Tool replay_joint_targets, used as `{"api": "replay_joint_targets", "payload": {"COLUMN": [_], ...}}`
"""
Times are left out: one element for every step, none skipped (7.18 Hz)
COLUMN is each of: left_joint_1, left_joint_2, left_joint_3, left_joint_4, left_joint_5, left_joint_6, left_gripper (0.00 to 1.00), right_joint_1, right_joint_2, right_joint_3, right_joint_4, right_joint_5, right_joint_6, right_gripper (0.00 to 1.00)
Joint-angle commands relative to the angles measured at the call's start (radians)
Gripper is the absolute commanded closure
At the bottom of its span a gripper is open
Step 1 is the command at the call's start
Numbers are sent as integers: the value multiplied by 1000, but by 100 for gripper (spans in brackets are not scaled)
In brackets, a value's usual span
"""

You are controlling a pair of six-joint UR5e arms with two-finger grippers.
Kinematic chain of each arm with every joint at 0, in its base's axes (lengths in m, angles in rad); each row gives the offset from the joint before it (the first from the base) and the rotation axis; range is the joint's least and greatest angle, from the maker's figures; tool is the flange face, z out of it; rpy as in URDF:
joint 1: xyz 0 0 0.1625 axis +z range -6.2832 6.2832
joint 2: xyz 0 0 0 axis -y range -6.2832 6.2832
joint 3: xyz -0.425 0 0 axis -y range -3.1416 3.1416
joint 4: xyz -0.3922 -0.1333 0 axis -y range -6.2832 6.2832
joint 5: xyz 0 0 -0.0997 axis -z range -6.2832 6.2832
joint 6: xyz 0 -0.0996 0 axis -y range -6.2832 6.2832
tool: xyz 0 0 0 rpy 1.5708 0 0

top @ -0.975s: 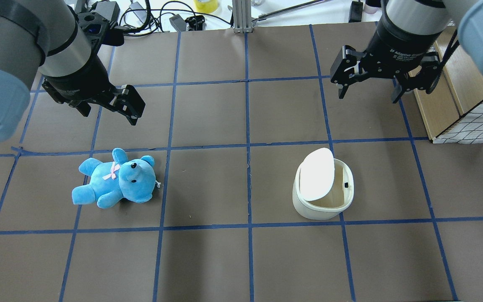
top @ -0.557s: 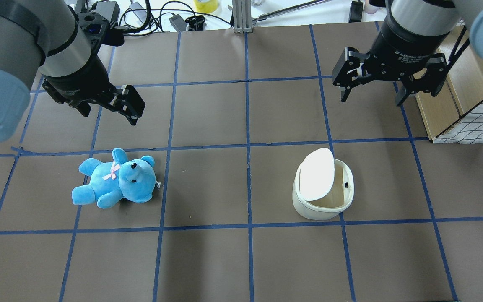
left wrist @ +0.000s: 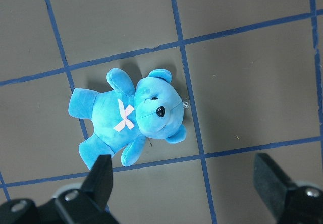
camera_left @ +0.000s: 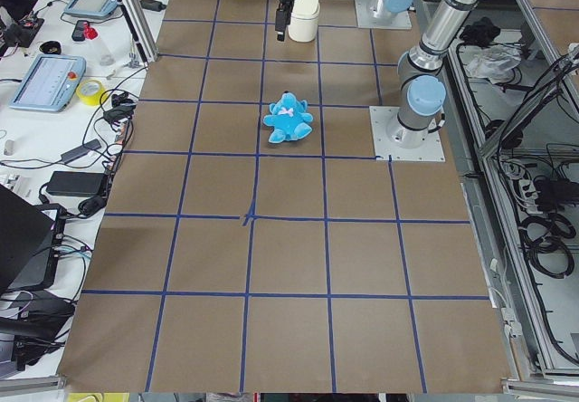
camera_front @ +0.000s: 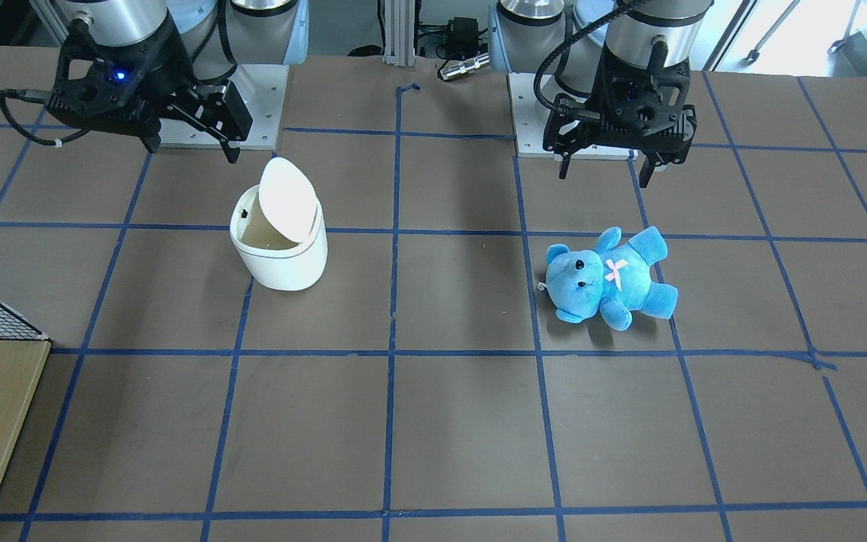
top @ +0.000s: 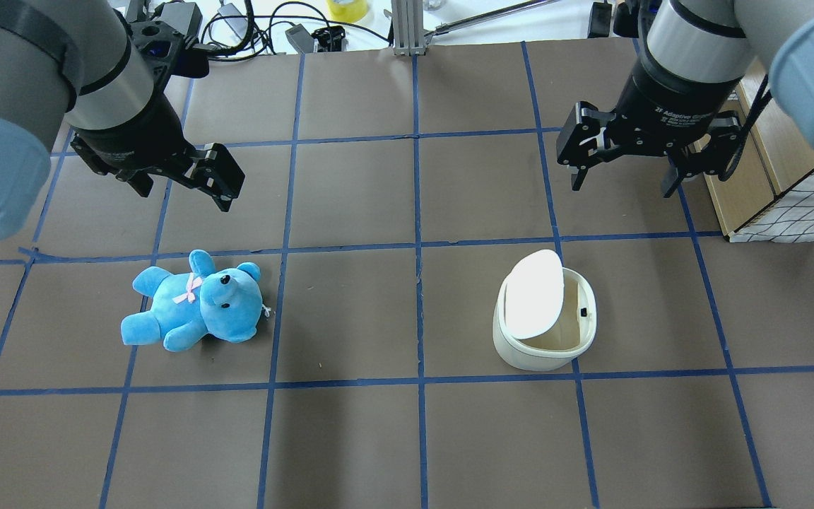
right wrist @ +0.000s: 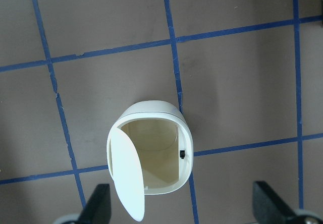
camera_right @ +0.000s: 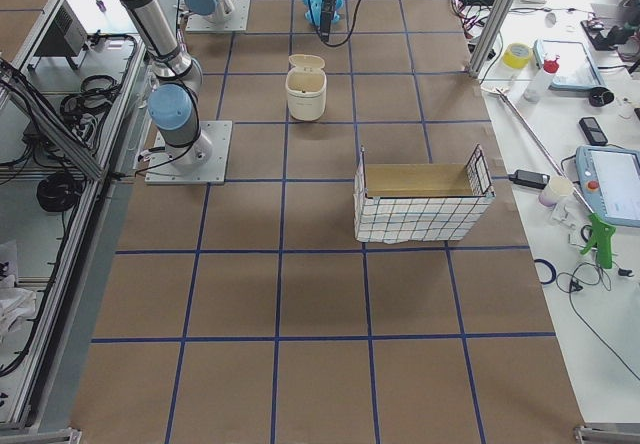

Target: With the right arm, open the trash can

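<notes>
r gripper (top: 622, 178) spread wide, empty, only drifted a bit in the last sec, well clear of trash can (top: 520, 350) on table's r half. lid (top: 534, 297) stays up, so task looks done.

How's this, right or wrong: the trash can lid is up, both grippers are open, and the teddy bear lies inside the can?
Wrong: the teddy bear lies on the table, apart from the trash can; the overhead view shows it. The rest holds.

You've got 2 grippers (left gripper (top: 186, 198), right gripper (top: 622, 189)), 1 bin (top: 520, 353), 1 bear (top: 195, 307), 1 basket (camera_right: 420, 219).
</notes>
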State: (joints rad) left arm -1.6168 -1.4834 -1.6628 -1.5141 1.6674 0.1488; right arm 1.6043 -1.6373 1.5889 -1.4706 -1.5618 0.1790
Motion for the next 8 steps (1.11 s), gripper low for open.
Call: {"api": "replay_joint_targets", "payload": {"left_joint_1": [0,0,0,0,0,0,0,0], "left_joint_2": [0,0,0,0,0,0,0,0], "left_joint_3": [0,0,0,0,0,0,0,0], "left_joint_4": [0,0,0,0,0,0,0,0], "left_joint_5": [0,0,0,0,0,0,0,0], "left_joint_6": [0,0,0,0,0,0,0,0], "left_gripper": [0,0,0,0,0,0,0,0], "right_joint_1": [-4,-4,-3,-3,-1,0,0,0], "right_joint_2": [-1,-1,-1,-1,-1,-1,-1,-1], "right_joint_3": [9,10,8,8,9,8,9,10], "right_joint_4": [3,9,18,18,18,18,19,18], "right_joint_5": [-12,-24,-27,-27,-26,-21,-23,-20], "right_joint_6": [5,5,5,5,5,5,5,5], "right_gripper": [0,0,0,0,0,0,0,0]}}
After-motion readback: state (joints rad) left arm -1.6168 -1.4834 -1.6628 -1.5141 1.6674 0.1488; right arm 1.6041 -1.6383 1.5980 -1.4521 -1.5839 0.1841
